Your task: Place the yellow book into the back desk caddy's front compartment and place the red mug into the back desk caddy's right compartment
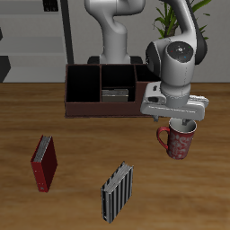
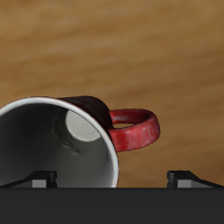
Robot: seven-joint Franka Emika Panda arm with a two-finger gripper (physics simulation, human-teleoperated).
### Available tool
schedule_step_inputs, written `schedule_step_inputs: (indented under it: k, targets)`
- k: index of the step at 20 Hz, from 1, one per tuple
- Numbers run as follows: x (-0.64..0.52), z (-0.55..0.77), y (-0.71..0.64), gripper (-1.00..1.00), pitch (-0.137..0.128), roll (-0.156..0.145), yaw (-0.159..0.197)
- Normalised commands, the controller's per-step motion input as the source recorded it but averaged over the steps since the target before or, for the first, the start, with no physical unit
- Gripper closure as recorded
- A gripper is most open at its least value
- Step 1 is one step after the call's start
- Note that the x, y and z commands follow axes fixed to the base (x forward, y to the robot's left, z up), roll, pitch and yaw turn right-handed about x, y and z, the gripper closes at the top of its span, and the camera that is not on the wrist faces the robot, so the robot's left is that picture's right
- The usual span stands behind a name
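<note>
The red mug (image 1: 180,144) stands upright on the table, out in front of one end of the back desk caddy (image 1: 81,106). My gripper (image 1: 182,123) hangs open directly over its rim. In the wrist view the mug (image 2: 131,131) shows its white inside and its loop handle. The gripper (image 2: 114,179) has its two fingertips wide apart, one over the mug's inside and one outside, beyond the handle. The yellow book (image 1: 114,92) sits in the caddy's front compartment, the nearer small middle section.
A dark red book (image 1: 44,163) and a black-and-white striped book (image 1: 117,191) stand on the table near the front edge, away from the mug. The robot's base (image 1: 114,36) rises behind the caddy.
</note>
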Motion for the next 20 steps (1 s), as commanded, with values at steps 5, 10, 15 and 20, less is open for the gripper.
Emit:
schedule_step_inputs:
  k: [5, 10, 15, 20]
  targets:
    - [0.0, -0.11, 0.0, -1.0, 0.007, 0.045, 0.028]
    - [0.0, -0.04, -0.06, 1.0, 0.014, 0.016, -0.012]
    - [0.0, 0.01, -0.01, 1.0, 0.013, 0.041, -0.009]
    - [0.01, 0.14, 0.03, 1.0, -0.005, 0.071, -0.009]
